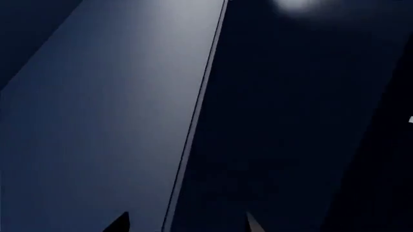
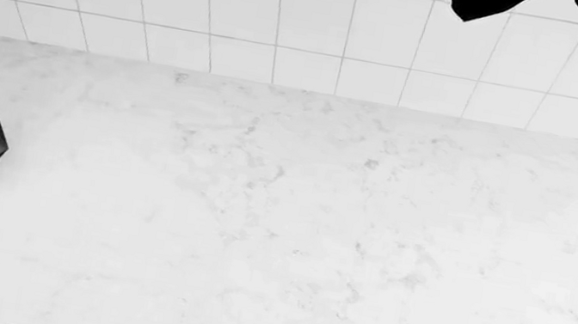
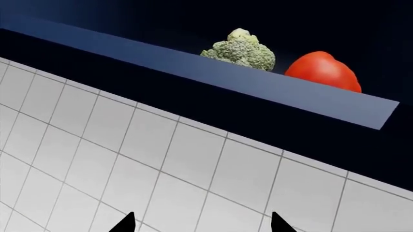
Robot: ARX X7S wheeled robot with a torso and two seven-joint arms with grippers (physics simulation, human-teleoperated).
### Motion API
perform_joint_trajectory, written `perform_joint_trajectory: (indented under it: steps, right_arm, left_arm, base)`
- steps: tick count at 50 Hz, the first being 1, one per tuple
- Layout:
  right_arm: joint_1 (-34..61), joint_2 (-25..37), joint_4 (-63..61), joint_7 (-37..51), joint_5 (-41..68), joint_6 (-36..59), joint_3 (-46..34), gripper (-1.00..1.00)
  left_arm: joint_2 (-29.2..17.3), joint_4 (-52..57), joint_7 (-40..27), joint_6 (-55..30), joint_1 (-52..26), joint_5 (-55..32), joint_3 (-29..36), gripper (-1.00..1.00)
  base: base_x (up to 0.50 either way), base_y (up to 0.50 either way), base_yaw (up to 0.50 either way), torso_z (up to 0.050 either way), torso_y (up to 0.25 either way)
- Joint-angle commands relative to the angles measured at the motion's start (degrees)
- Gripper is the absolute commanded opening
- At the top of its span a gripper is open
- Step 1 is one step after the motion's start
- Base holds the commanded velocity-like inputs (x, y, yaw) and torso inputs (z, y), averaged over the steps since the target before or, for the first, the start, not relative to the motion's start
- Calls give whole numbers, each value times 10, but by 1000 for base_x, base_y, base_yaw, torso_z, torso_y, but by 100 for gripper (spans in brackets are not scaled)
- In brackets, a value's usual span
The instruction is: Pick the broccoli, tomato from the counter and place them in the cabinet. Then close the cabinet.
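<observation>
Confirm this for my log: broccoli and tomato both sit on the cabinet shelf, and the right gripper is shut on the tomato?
Not quite. Broccoli and tomato do sit on the cabinet shelf, but the right gripper is open and holds nothing, as the right wrist view shows.

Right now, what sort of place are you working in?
Most likely a kitchen: a white marble-look counter, a white tiled wall behind it, and a dark blue cabinet holding the broccoli and tomato.

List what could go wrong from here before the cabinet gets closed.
1. The broccoli and tomato sit near the shelf's front edge; a swinging door might knock them off.
2. The left tool faces a dark door panel closely, so it may push the wrong spot.
</observation>
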Motion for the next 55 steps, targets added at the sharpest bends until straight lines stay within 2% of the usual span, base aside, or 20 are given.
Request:
perform_joint_trajectory:
  steps: [1, 24, 55]
  right_arm:
    - [-7, -1, -1, -1, -2, -1, 4, 100]
    - [-14, 1, -1, -1, -2, -6, 7, 100]
    - [-30, 5, -4, 0, -8, -17, 10, 100]
  left_arm:
    - [41, -34, 120, -17, -102, -4, -1, 100]
    - [100, -56, 166, -71, -184, 10, 66, 100]
    - [139, -68, 248, -113, -177, 55, 148, 100]
  base:
    - [0, 0, 0, 0, 11]
    - [0, 0, 0, 2, 3]
    - [0, 0, 0, 0, 1]
